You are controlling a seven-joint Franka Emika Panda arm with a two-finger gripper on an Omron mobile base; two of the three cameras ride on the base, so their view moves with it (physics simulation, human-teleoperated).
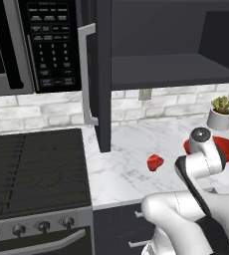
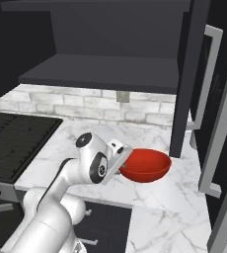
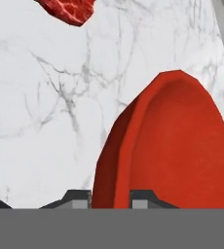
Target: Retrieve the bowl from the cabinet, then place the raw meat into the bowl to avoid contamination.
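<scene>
Item, step in hand: bowl [image 3: 182,146] out of the cabinet [image 2: 115,74], low over the marble counter [image 2: 155,217] at centre right of the right base view; my gripper [image 3: 111,198] is clenched on its rim, one finger either side of the wall. Item, raw meat [image 1: 155,162]: small, lumpy, glossy, marbled red, lying on the counter at centre of the left base view, well apart from the bowl. Item, bowl: wide, shallow, smooth, shiny red. Next, I judge: settle the bowl flat, let go, then fetch the meat.
</scene>
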